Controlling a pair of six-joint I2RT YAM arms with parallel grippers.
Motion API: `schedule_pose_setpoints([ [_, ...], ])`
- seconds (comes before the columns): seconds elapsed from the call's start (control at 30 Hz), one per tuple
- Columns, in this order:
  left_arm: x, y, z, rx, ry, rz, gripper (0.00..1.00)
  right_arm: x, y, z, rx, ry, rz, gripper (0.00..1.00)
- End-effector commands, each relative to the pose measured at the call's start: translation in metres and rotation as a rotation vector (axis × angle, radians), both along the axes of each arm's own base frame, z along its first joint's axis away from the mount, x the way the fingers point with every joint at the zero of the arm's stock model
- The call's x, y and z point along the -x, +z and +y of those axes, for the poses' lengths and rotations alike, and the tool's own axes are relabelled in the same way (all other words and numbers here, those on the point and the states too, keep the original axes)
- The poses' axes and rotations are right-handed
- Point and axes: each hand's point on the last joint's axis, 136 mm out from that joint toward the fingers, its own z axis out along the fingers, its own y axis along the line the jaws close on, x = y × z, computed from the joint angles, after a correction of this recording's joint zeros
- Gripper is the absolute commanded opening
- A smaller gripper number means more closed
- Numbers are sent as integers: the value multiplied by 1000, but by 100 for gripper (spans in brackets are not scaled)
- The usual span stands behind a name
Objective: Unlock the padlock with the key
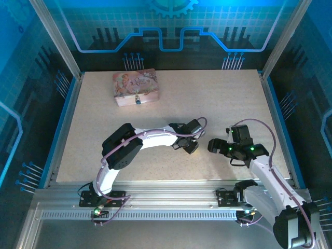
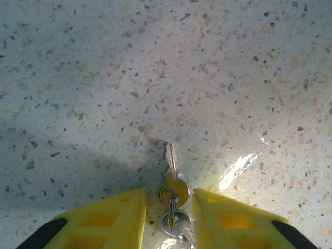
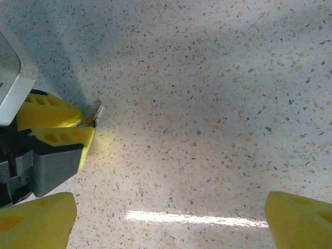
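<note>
**Left gripper straddles the key; padlock sits far off on the pink box**

In the overhead view the left gripper (image 1: 191, 147) is down at the table (image 1: 218, 104), near its middle and towards the near edge. Its wrist camera shows the key (image 2: 171, 176) lying flat on the speckled surface, blade pointing away, with its bow between the two yellow fingers (image 2: 119, 218). The jaws are only narrowly apart. A slim gap shows on the left of the bow, and the right finger is just beside it. I cannot tell whether either finger touches the metal. A small ring with a second key (image 2: 174, 224) lies at the bow, nearer the wrist.

The right gripper (image 1: 215, 146) hovers just to the right of the left one, spread wide and holding nothing. From its wrist camera the key's tip (image 3: 98, 111) pokes out between the left gripper's fingers (image 3: 49, 111).

The padlock (image 1: 138, 99) hangs at the near face of the pink box (image 1: 136, 85), at the far left of the table, well apart from both grippers.
</note>
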Motion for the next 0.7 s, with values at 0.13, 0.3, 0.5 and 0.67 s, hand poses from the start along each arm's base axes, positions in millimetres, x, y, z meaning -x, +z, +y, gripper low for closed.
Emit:
schedule_pose_setpoints([
  [0.13,5,-14,2,-30,-17,10,28,1,-2,0,-29,-19,10,94],
  [0.3,5,-16,2,-23,-27,5,25,0,-3,2,-40,-12,19,94],
  [0.5,6,-19,-1,1,-36,19,21,-3,-6,5,-57,-11,26,94],
  [0.67,7,-18,2,1,-38,18,15,-3,-10,8,-86,-5,43,94],
])
